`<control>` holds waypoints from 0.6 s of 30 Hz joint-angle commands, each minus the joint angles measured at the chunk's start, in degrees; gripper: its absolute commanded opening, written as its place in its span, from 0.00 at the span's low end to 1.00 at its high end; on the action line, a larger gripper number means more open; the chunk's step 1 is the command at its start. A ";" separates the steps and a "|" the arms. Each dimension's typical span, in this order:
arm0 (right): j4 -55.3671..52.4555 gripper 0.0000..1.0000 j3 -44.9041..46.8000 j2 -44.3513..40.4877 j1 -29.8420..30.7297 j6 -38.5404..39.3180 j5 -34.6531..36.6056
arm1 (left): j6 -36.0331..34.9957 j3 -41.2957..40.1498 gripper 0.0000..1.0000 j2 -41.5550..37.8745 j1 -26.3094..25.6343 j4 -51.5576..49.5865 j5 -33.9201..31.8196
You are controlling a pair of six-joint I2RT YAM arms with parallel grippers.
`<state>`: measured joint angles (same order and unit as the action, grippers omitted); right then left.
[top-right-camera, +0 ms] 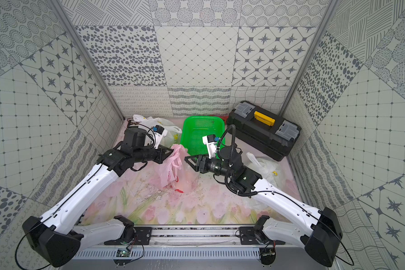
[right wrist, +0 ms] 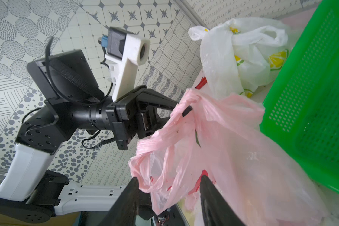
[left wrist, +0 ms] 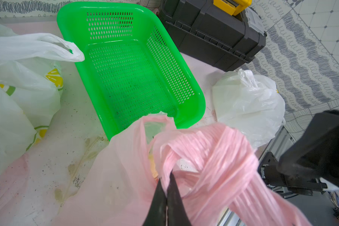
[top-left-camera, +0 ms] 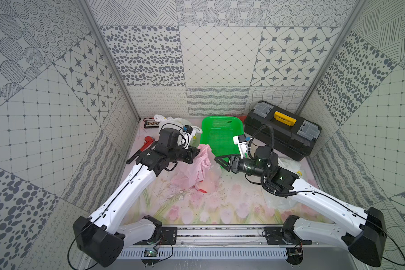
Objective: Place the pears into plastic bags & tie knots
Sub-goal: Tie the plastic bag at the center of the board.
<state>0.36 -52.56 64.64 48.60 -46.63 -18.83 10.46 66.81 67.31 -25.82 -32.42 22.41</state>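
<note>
Clamping the pink bag (left wrist: pixel 213 152) by its twisted handle, left gripper (left wrist: pixel 165 176) is holding tight; right gripper (right wrist: pixel 168 181) is gaping beside it. Bag is sitting mid-table on speckled floral surface (top-left-camera: pixel 220 210), green basket (top-left-camera: pixel 220 126) at twelve o'clock, patterned grey walls (top-left-camera: pixel 220 58) enclosing.

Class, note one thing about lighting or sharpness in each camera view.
In both top views the light is even and shadows faint, the pink bag sharp. In the left wrist view its handles nearest the lens are smeared while the green basket is crisp. In the right wrist view the right gripper is dark and soft.
</note>
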 commanded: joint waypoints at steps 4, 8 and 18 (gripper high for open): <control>-5.84 0.52 -5.99 5.14 3.10 -2.21 -0.65 | 2.52 -1.85 0.00 -1.02 0.31 2.96 2.36; -6.54 0.52 -8.99 8.16 4.28 -2.67 -0.80 | 3.24 -2.98 0.00 -1.71 0.31 3.99 2.50; -8.51 0.00 -6.93 11.30 2.77 -5.79 0.71 | 3.59 -2.05 0.00 -3.84 1.32 1.85 1.57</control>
<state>-7.22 -60.16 76.86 52.34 -51.11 -19.44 13.52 63.70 65.01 -25.58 -30.72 23.62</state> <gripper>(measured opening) 0.050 0.048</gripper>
